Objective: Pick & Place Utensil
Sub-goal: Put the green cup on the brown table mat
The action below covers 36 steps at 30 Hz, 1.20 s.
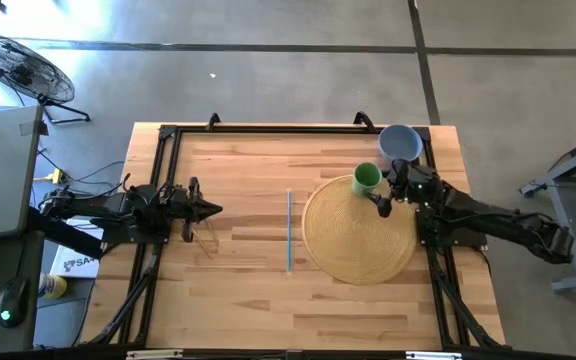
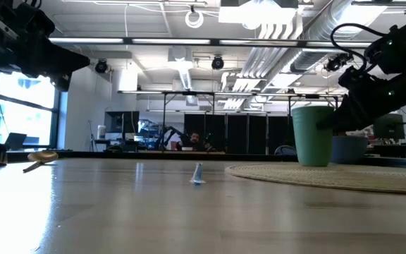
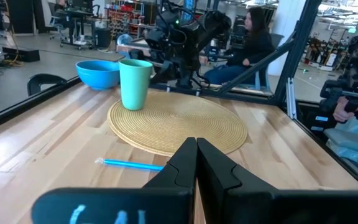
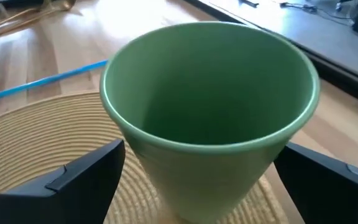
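Right gripper (image 4: pixel 197 168) jaws wide, straddling the upright green plastic cup (image 1: pixel 366 178) on the far edge of the round woven straw placemat (image 1: pixel 360 230), no contact visible. Thin blue straw (image 1: pixel 289 231) lies flat mid-table, just left of placemat. Left gripper (image 1: pixel 211 209) jaws closed, empty, at left side

Bright, even overhead light from ceiling fixtures (image 2: pixel 194 15) casts glare on the concrete floor (image 1: pixel 268 25) toward ten o'clock, while the green cup (image 4: pixel 210 118) fills the right wrist view, softly blurred.
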{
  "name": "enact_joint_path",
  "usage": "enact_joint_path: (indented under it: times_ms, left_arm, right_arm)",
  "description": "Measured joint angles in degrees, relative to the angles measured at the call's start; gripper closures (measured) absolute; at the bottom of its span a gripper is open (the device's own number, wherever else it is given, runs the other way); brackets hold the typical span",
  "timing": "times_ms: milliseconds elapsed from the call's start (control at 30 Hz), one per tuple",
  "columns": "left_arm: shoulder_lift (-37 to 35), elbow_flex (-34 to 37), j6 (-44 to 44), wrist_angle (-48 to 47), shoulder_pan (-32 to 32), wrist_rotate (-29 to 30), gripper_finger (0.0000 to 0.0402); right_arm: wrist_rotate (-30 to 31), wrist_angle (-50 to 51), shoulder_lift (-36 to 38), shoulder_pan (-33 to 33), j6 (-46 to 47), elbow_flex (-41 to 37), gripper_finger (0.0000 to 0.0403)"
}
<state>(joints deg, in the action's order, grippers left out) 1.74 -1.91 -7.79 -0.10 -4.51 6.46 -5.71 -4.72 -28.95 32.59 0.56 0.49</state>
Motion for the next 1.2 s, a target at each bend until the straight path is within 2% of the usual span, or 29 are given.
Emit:
enact_joint_path:
  times_ms: [400, 967, 1200]
  left_arm:
    - [-0.01, 0.00, 0.00, 0.00, 0.00, 0.00, 0.0401]
    - [0.00, 0.00, 0.00, 0.02, 0.00, 0.02, 0.0401]
    - [0.00, 0.02, 0.00, 0.02, 0.00, 0.02, 0.0401]
  right_arm:
    - [6.40, -3.82, -4.82, -2.07, 0.63, 0.00, 0.0004]
    - [6.22, -24.68, -21.71, -2.07, -3.59, -0.02, 0.0003]
    - [3.30, -33.18, -28.92, -2.07, -3.59, -0.04, 0.0003]
